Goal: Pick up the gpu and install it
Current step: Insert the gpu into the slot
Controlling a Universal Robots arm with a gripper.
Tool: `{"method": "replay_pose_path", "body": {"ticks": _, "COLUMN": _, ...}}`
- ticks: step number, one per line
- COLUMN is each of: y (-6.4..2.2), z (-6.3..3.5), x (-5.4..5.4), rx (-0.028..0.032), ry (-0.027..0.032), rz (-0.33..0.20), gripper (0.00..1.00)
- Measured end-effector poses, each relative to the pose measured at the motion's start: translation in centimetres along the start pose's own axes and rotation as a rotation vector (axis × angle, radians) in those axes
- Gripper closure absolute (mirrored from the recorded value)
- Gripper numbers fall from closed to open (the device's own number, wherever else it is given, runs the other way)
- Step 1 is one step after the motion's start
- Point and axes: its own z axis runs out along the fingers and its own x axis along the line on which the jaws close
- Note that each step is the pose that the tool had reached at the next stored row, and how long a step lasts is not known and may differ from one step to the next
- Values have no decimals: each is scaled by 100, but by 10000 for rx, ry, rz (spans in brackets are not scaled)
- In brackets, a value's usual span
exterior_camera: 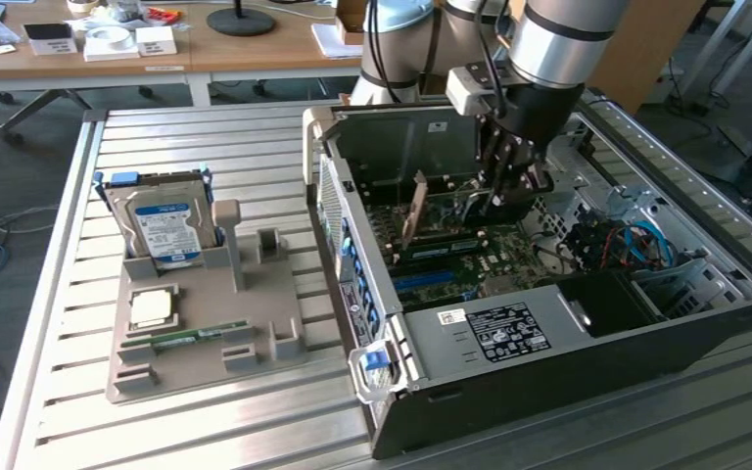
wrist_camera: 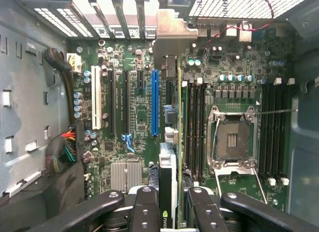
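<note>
The gpu (exterior_camera: 415, 211) stands on edge inside the open computer case (exterior_camera: 533, 392), above the green motherboard (wrist_camera: 139, 117). In the wrist view the gpu (wrist_camera: 169, 42) appears edge-on, its silvery bracket by the case's rear slot openings and its dark board running between the blue slot (wrist_camera: 154, 102) and the black memory slots (wrist_camera: 195, 127). My gripper (exterior_camera: 507, 191) reaches down into the case from above. The black fingers (wrist_camera: 145, 204) of the gripper (wrist_camera: 172, 199) sit on both sides of the card's near end, shut on it. Whether the card's edge sits in a slot is hidden.
A grey holder (exterior_camera: 207, 343) on the slatted metal table (exterior_camera: 154, 431) carries a hard drive with a blue label (exterior_camera: 164, 230), a square chip (exterior_camera: 152, 308) and a green memory stick (exterior_camera: 193, 338). Inside the case are an empty processor socket (wrist_camera: 233, 139), a cable bundle (wrist_camera: 65, 147) and drive bays (exterior_camera: 650, 255).
</note>
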Motion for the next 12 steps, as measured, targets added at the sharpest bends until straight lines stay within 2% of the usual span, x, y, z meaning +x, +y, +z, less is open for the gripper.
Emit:
{"method": "replay_pose_path", "body": {"ticks": 1, "y": 14, "z": 38, "x": 3, "rx": -1, "ry": 2, "rz": 0, "gripper": 73}}
{"method": "replay_pose_path", "body": {"ticks": 12, "y": 18, "z": 47, "x": 25, "rx": -1, "ry": 2, "rz": -1, "gripper": 73}}
